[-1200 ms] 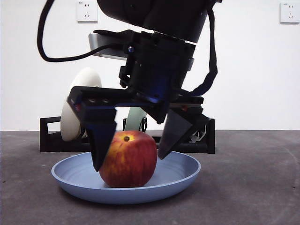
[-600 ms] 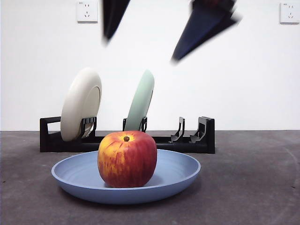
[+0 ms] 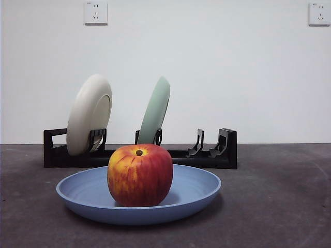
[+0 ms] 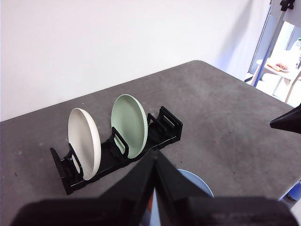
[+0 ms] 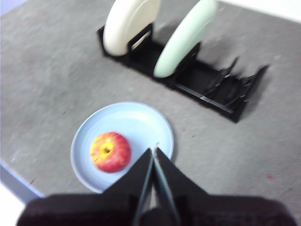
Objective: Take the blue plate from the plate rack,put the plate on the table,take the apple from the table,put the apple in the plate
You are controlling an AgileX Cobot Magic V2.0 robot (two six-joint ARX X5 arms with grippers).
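Round streaked apple (image 3: pixel 140 175) sits in matte blue plate (image 3: pixel 199 188) (shallow, rimmed)

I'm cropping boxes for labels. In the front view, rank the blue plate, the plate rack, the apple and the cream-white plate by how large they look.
1. plate rack, the widest span, though low and farther back.
2. blue plate, almost as wide; being nearer makes this ranking unsure.
3. cream-white plate, seen partly edge-on.
4. apple, close to it in size.
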